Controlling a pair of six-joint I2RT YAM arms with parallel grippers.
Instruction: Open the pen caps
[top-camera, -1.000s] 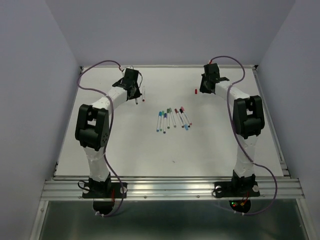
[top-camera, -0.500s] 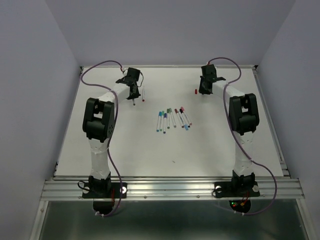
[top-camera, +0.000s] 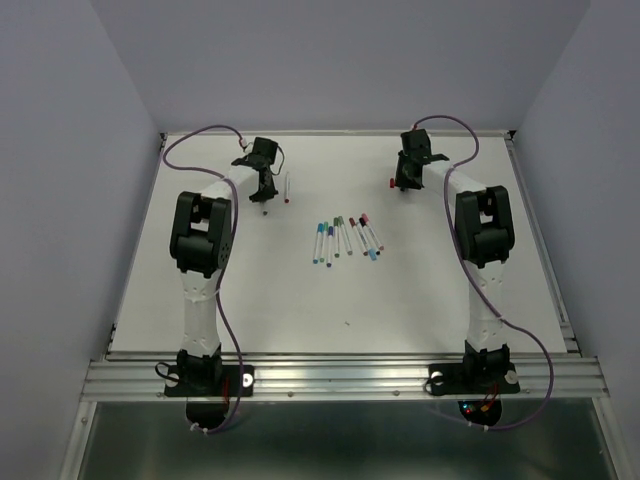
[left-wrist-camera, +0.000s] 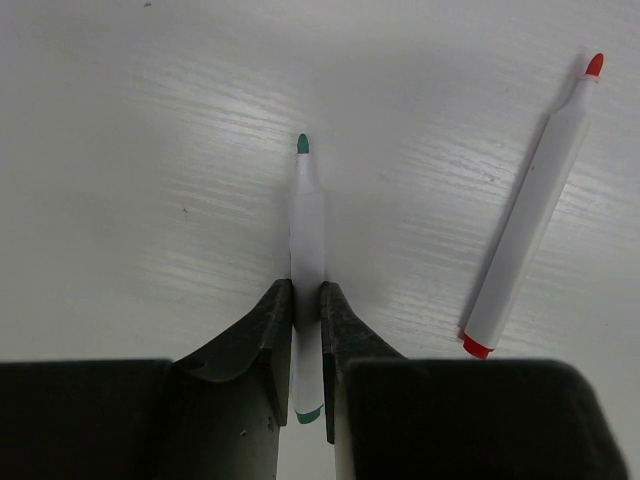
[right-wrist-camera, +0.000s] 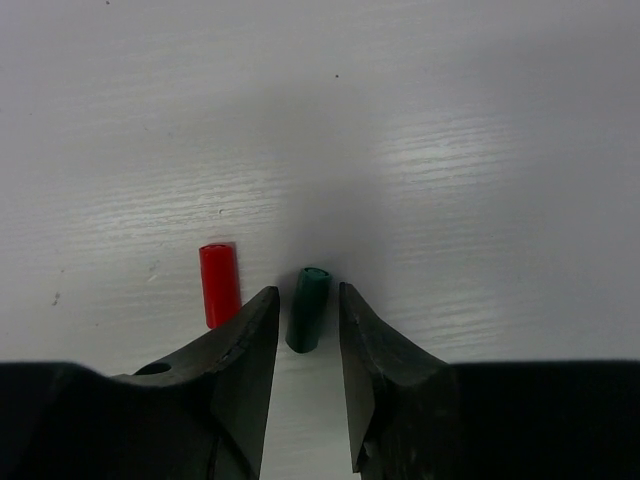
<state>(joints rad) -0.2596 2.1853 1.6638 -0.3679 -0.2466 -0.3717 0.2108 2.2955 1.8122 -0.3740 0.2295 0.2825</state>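
- Two pens look finished: a green pen (left-wrist-camera: 307, 210) and a red pen (left-wrist-camera: 530, 200) both show bare tips.
- Left pincer (left-wrist-camera: 307, 300) is clamped on the green pen's white barrel. The tip points straight ahead of the fingers and the tail end sits back between them, low over the table (top-camera: 300, 300).
- Off to that pincer's right the red pen lies flat, apart from the fingers.
- Right pincer (right-wrist-camera: 306, 292) stands apart. The green cap (right-wrist-camera: 307, 312) lies between its fingers with a sliver of gap on either side.
- Just outside one finger, beside the green cap, lies the red cap (right-wrist-camera: 219, 284).
- The step in hand seems to be the set-down: the cap looks released, and the green pen is not yet laid beside the red one.
- Next, the left pincer should part and lift clear.
- Both arms would then go to the row of pens (top-camera: 345, 238), well apart from both pincers and nearer the bases.
- Picking one pen from that tight row calls for a narrow approach. One pincer takes the barrel, the other the cap, and they pull along the pen's length.
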